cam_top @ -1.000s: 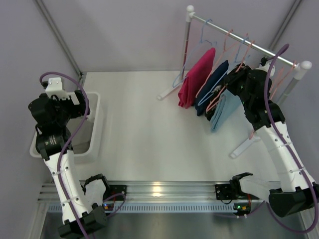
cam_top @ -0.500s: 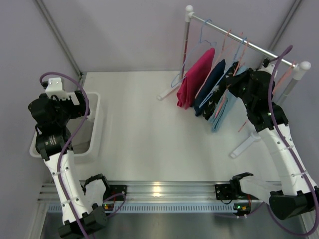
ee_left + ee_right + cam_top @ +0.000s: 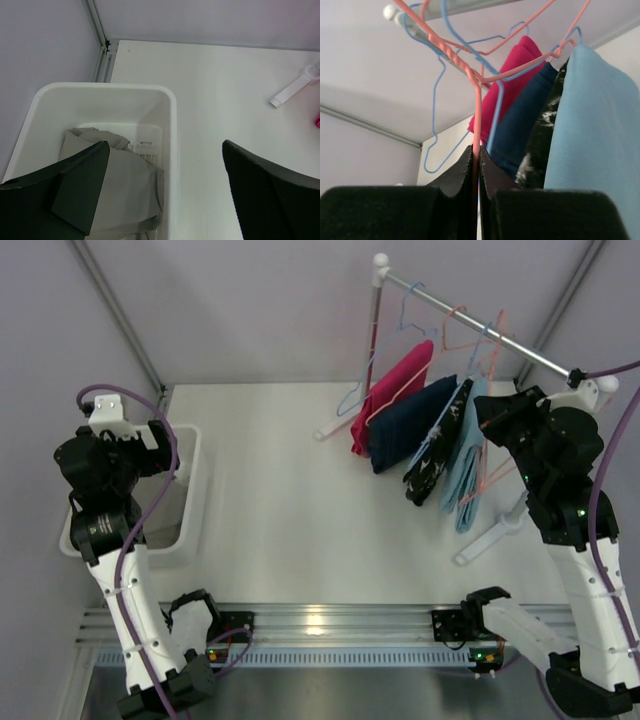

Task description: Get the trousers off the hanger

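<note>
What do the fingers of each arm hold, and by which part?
The right fingers pinch a pink hanger by its wire below the twisted neck. The left fingers are open and hold nothing.

Soft cloth, thin coated wire, matt plastic.
Between the matt black fingers (image 3: 455,175) of the right pincer (image 3: 476,150), the pink hanger (image 3: 477,115) is smooth coated wire; just right of it the sky-blue trousers (image 3: 590,130) are fine-woven matt cloth. Below the left pincer (image 3: 164,147), limp grey trousers (image 3: 125,185) lie in a smooth, slightly glossy white plastic bin (image 3: 167,115).
</note>
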Action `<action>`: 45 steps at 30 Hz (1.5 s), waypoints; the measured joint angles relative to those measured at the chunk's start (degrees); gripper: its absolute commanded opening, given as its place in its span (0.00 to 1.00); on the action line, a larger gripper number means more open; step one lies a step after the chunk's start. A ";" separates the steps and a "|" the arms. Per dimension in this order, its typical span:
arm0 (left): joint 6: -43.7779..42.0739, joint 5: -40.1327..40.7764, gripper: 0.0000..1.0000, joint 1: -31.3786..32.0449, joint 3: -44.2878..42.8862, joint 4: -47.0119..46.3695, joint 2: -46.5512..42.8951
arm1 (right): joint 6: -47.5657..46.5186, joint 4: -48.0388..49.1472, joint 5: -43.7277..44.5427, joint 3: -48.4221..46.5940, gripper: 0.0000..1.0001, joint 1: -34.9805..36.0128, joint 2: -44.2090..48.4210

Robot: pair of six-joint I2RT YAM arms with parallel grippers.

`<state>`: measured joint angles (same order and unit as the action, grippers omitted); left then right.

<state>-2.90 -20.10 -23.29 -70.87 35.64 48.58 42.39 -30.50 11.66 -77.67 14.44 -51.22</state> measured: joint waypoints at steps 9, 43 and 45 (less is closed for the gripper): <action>-0.02 0.04 0.99 0.00 -1.05 0.02 -0.09 | -3.32 2.54 -2.86 0.11 0.00 0.02 3.34; 1.49 0.07 0.99 0.00 -1.64 0.96 -1.20 | 0.68 -6.43 -34.42 1.20 0.00 0.02 17.51; 1.51 0.24 0.99 0.00 -1.64 1.14 -1.73 | -0.57 -6.91 -36.70 1.09 0.00 0.02 17.86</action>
<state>-1.39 -19.86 -23.29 -72.51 36.77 46.85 41.82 -37.41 -25.04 -76.58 14.46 -33.36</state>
